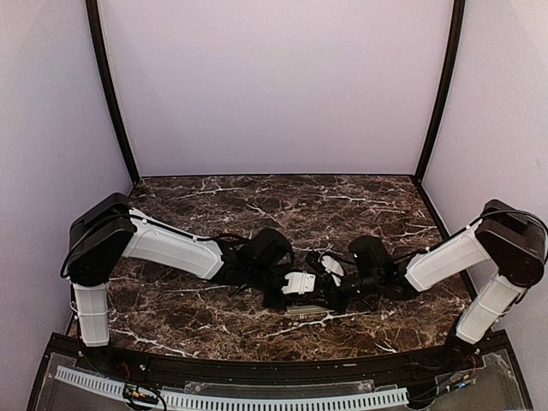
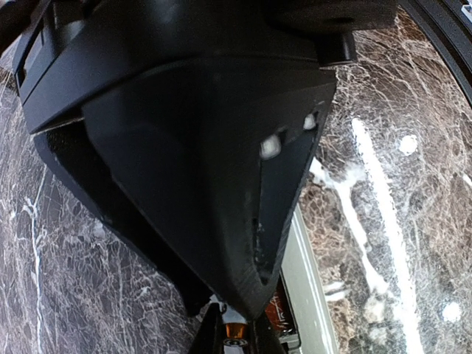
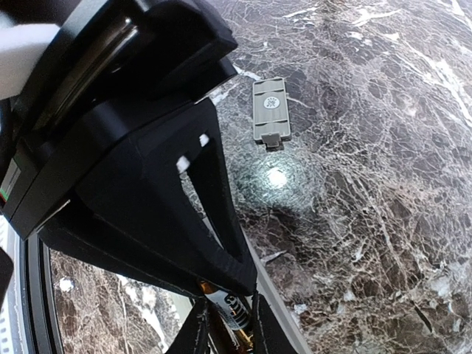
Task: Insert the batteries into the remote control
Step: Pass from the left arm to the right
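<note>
Remote control lies mid-tabletop toward the near edge, mostly blocked by both arms. Right gripper narrow, a battery between its fingers but not gripped. Left gripper closed tight, contents unclear. Grey cover lies flat, well apart.

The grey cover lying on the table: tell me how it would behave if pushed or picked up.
The cover lies flat, so it would probably slide rather than roll or tip. The marble table looks polished, so it likely skids easily. It looks thin, probably light and hard to pinch from above.
</note>
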